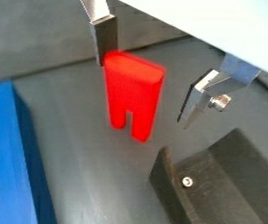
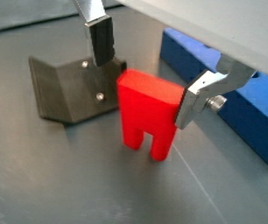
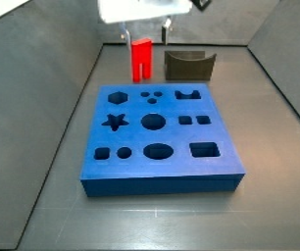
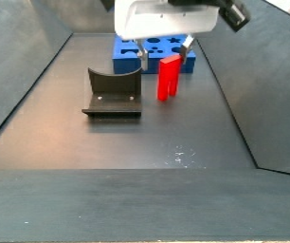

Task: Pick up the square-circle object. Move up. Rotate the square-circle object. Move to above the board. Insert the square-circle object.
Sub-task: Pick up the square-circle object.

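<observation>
The square-circle object (image 1: 130, 98) is a bright red peg standing upright on the dark floor, with its groove at the lower end. It shows in both wrist views (image 2: 146, 112) and both side views (image 3: 141, 59) (image 4: 171, 78). My gripper (image 1: 146, 87) (image 2: 144, 92) is open and straddles the peg's top, one silver finger (image 1: 105, 39) at one side and the other finger (image 2: 196, 101) at the opposite side. It hangs just above the peg in a side view (image 3: 146, 37). The blue board (image 3: 160, 137) with shaped holes lies on the floor beside the peg.
The dark fixture (image 3: 188, 66) (image 4: 112, 93) stands on the floor close to the peg, also in both wrist views (image 1: 218, 179) (image 2: 68, 87). The board's edge shows in both wrist views (image 1: 5, 149) (image 2: 236, 101). Grey walls ring the floor.
</observation>
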